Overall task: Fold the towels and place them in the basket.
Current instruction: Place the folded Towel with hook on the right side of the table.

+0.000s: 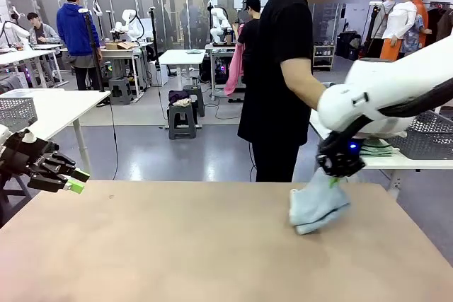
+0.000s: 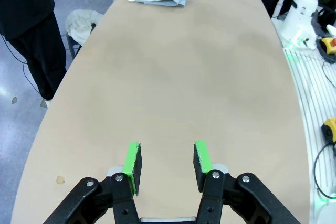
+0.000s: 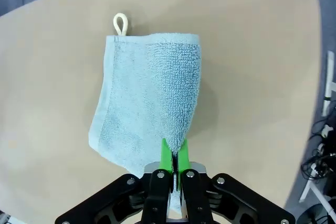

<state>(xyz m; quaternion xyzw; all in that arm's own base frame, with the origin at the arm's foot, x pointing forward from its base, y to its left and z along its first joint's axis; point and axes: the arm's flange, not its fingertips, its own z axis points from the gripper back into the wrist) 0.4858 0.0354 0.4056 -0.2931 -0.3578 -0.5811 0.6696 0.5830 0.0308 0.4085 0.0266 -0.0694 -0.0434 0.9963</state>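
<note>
The light blue-grey towel (image 3: pixel 142 98) hangs partly doubled over from the right fingers, above the right-hand part of the tan worktop (image 1: pixel 177 245). One edge is gathered up into a thick roll of looped terry, and a flatter hemmed layer spreads beside it. Its long axis runs straight away from the right fingers (image 3: pixel 166 153), which are pressed together on the near end of that rolled fold. The far short edge carries a small cream hanging loop (image 3: pixel 120 23). In the front view the pinched corner is held well above the board while the rest hangs soft and rumpled beneath the fingers. The dark grey mesh basket (image 1: pixel 432 136) sits on a white side table just beyond the worktop's right edge, so the right arm is by far the nearer for the carry. The left fingers (image 2: pixel 132 163) hang well apart from the cloth at the opposite end, green pads parted with nothing between them.
</note>
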